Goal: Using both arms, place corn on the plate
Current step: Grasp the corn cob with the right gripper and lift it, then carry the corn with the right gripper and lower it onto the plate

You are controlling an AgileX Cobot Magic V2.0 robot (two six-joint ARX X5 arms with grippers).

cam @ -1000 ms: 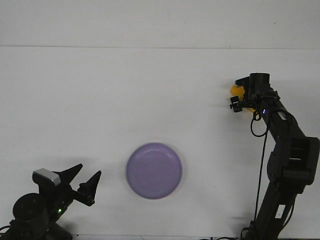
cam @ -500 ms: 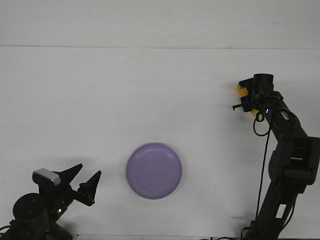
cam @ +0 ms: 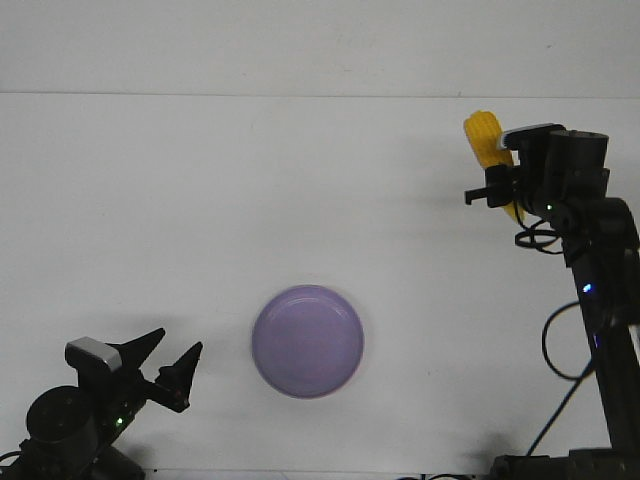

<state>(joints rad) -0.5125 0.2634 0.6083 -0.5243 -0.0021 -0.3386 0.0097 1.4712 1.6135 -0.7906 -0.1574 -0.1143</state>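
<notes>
Front view shows the right gripper [cam: 497,172] clamped on the corn [cam: 485,133], held up far right, well apart from the plate [cam: 308,341]. Left gripper [cam: 172,362] rests spread apart near the plate. Best carry the corn level, lowering gently over the plate's centre.

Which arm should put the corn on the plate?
Right, probably. The right pincer already holds the corn, lifted off the table, so it only needs to carry it over to the plate. The left pincer sits open and empty beside the plate.
</notes>
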